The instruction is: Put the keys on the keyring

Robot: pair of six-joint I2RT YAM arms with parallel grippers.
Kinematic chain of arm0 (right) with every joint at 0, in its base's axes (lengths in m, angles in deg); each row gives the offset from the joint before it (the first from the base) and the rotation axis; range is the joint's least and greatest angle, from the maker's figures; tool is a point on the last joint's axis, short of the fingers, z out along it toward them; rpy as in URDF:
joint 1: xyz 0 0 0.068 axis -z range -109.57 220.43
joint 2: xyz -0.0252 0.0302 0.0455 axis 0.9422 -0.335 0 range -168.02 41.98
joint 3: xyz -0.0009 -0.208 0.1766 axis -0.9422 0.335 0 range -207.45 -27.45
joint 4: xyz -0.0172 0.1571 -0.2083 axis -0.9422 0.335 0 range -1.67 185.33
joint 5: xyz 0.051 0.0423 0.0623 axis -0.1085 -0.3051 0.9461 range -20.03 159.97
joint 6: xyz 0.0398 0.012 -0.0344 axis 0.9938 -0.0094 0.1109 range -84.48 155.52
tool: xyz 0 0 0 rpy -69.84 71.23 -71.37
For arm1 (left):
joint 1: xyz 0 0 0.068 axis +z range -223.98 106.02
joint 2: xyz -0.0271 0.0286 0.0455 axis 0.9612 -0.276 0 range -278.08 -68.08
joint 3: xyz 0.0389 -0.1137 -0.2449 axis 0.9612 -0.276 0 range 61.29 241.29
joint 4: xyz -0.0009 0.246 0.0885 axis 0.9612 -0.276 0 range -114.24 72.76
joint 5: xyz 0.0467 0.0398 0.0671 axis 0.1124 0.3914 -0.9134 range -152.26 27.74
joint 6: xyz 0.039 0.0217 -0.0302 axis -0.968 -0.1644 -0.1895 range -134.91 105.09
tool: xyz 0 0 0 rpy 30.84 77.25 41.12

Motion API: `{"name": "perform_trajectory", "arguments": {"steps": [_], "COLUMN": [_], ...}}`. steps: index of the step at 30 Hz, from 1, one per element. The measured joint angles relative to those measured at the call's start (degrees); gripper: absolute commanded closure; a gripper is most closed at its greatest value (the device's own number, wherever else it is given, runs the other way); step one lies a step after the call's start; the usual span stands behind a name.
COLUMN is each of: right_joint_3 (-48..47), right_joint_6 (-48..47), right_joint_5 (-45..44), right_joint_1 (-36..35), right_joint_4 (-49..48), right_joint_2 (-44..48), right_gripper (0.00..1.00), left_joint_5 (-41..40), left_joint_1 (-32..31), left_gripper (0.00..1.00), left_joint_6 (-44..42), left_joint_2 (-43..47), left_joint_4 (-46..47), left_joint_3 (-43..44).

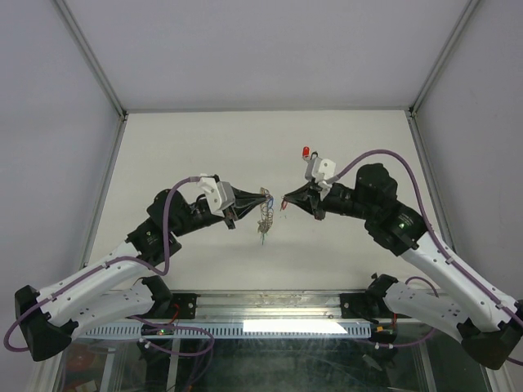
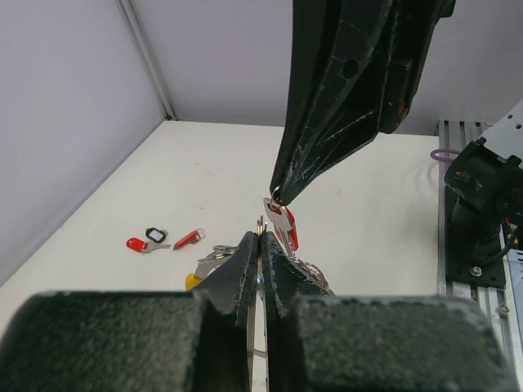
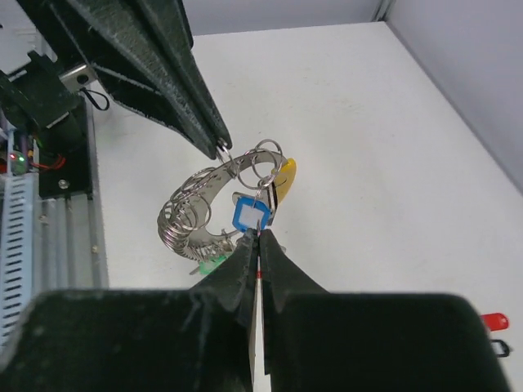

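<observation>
As the left claw (image 3: pixel 221 145) grips the seemingly floppy keyring (image 3: pixel 188 216) by a loop, the right claw (image 2: pixel 279 189) pinches a slick key (image 2: pixel 282 224)

- The keyring (image 3: pixel 204 178) is a loop of silvery rings with a yellow arc, hanging tilted in the air.
- A blue-tagged key (image 3: pixel 249 214) and a green tag (image 3: pixel 211 263) hang at it.
- A raised red key (image 2: pixel 286 227) hangs just beside the loop.
- Two loose red keys (image 2: pixel 188 238) lie on the table (image 2: pixel 204 163).

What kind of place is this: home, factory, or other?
Likely a robot lab test cell: a white table boxed in by plain walls on metal posts, with a left arm and a right arm bolted at its near edge.
</observation>
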Motion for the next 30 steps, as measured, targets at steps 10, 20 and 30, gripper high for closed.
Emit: {"name": "perform_trajectory", "arguments": {"steps": [10, 20, 30], "right_joint_3": [3.06, 3.10, 3.15], "right_joint_6": [-15.19, -25.09, -26.88], "right_joint_5": [-0.13, -3.43, -5.55], "right_joint_1": [-2.40, -6.21, -7.82], "right_joint_4": [-3.65, -4.76, -5.33], "right_joint_2": [2.36, 1.03, 0.57], "right_gripper": [1.00, 1.00, 1.00], "left_joint_5": [0.02, 0.00, 0.00], "left_joint_1": [0.00, 0.00, 0.00], "left_gripper": [1.00, 1.00, 1.00], "left_joint_6": [0.13, 0.55, 0.94], "left_joint_2": [-1.40, -1.62, -1.62], "left_joint_4": [0.00, 0.00, 0.00], "left_joint_3": [0.00, 0.02, 0.02]}}
